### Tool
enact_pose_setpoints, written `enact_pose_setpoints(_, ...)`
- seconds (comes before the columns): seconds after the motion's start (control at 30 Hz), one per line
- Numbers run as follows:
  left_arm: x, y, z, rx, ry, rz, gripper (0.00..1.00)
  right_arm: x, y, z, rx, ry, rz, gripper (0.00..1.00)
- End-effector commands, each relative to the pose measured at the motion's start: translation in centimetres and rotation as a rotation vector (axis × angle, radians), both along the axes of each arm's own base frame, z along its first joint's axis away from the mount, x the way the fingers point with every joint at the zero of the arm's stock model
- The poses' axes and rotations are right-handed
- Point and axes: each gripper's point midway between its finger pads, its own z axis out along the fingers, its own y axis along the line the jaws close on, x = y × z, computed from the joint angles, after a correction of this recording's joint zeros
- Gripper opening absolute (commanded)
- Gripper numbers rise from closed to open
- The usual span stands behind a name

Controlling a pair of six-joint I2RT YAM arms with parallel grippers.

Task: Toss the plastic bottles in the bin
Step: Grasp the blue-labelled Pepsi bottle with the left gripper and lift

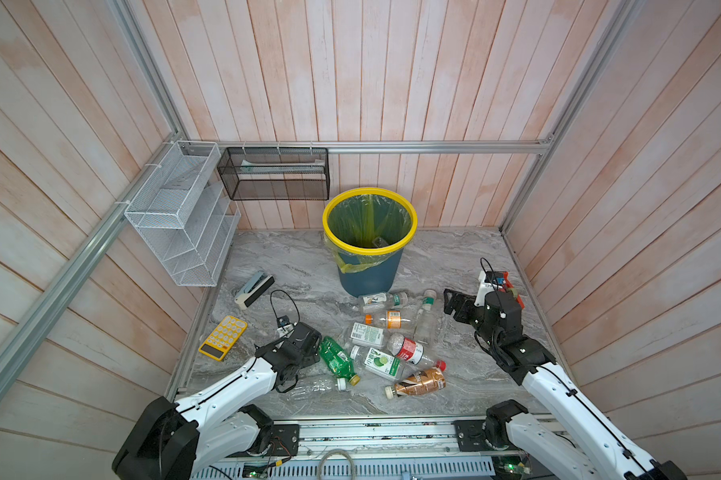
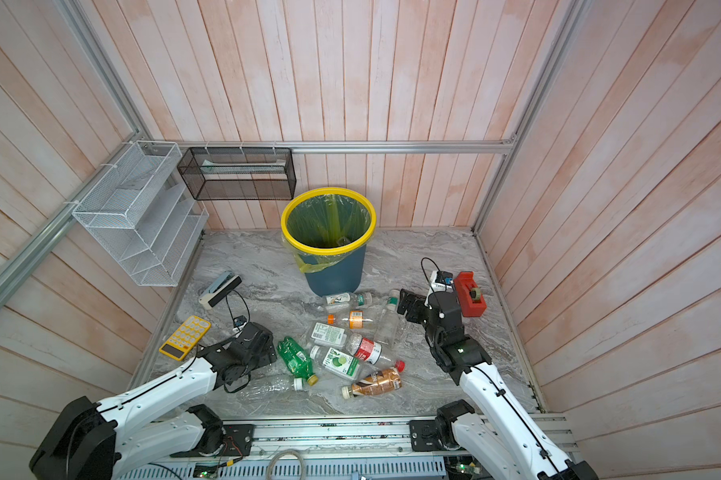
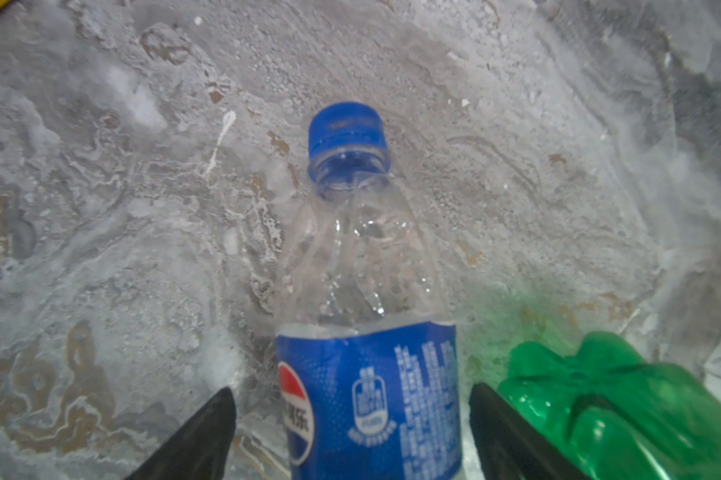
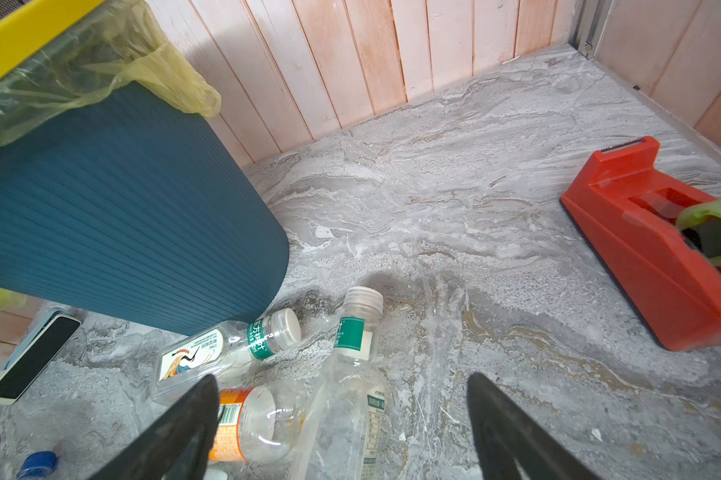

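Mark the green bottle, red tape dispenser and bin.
green bottle (image 1: 337, 360), in a top view, label
red tape dispenser (image 2: 463, 284), in a top view, body
bin (image 1: 369, 274), in a top view, blue wall

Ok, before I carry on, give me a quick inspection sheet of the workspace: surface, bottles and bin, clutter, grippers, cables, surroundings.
Surface: grey marble-look tabletop, no spill seen.
Job's things: bin upright at the back, bag fitted; bottles lying in front of it, among them a green bottle and a brown bottle.
Clutter: calculator, tape dispenser, blue-and-black block, kind unclear.
Grippers: left gripper open, straddling a blue-labelled bottle, not yet clamped; right gripper open above clear bottles, empty.
Cables: black cable loop on each wrist, snagging nothing.
Surroundings: plank walls, metal frame, white wire rack, black mesh basket.
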Motion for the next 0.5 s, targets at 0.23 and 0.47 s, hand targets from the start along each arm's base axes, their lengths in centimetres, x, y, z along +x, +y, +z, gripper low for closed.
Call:
enact_pose_setpoints(0.23, 0.9, -0.1, -0.5, -0.069, -0.020, -0.013, 0.68, -0.6, -0.8, -0.9, -0.002, 0.023, -0.032, 0.93)
enact_pose_setpoints(0.47, 1.5, 0.7, 1.7, -0.069, -0.079, 0.013, 0.55, -0.7, -1.5, -0.8, -0.026, 0.025, -0.053, 0.93)
